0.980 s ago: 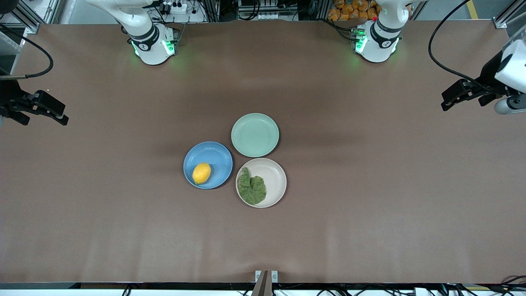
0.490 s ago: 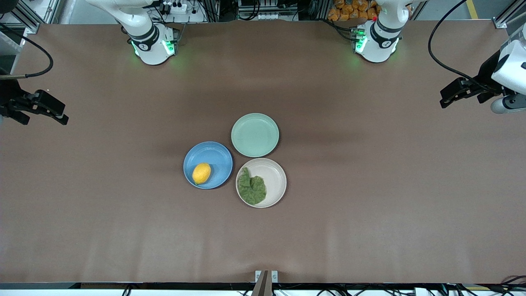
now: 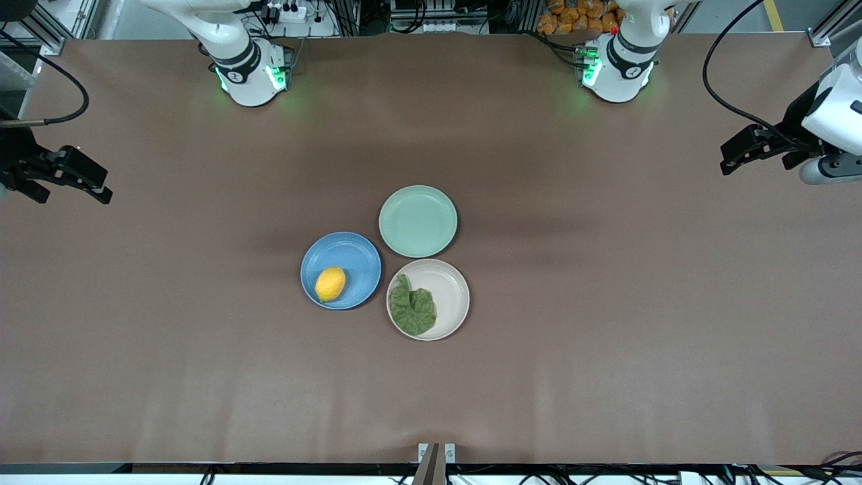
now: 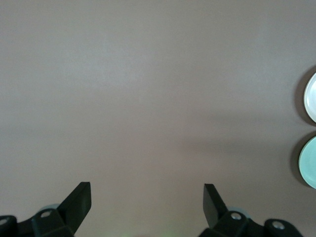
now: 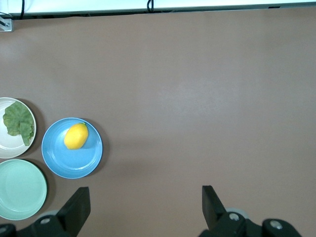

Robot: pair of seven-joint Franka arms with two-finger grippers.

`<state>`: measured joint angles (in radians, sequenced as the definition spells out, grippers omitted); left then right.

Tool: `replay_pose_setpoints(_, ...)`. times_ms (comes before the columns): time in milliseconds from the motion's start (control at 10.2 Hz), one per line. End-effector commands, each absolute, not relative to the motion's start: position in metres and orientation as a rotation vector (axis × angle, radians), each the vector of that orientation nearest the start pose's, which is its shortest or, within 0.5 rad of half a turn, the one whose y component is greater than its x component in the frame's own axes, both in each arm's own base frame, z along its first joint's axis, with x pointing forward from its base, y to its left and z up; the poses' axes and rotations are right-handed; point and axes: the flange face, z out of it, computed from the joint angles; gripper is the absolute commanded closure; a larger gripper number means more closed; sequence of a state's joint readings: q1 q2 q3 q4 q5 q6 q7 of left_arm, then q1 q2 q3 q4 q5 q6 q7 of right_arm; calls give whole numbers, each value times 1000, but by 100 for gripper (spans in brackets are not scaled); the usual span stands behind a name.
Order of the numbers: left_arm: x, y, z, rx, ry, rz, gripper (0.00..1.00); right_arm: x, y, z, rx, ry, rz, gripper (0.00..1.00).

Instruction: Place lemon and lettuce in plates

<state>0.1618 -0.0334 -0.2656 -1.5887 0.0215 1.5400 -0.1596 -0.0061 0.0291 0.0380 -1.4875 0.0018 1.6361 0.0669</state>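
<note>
the lemon lay in the blue plate, long axis slanting, and the lettuce in the beige plate. left gripper had edged inward, spread; right gripper waited, spread.

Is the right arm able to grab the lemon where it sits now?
Probably yes. The lemon lies uncovered in the blue plate, toward the right arm's end, with bare table between it and the open right gripper, which is off at the table's edge.

Brown table, even light; cables, orange packets w/ clutter along base edge.
</note>
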Motion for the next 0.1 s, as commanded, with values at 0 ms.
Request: replay_pose_setpoints(0,535,-51,636,-3087,-50,24,0,561,18,659,-3141,45,-213,0)
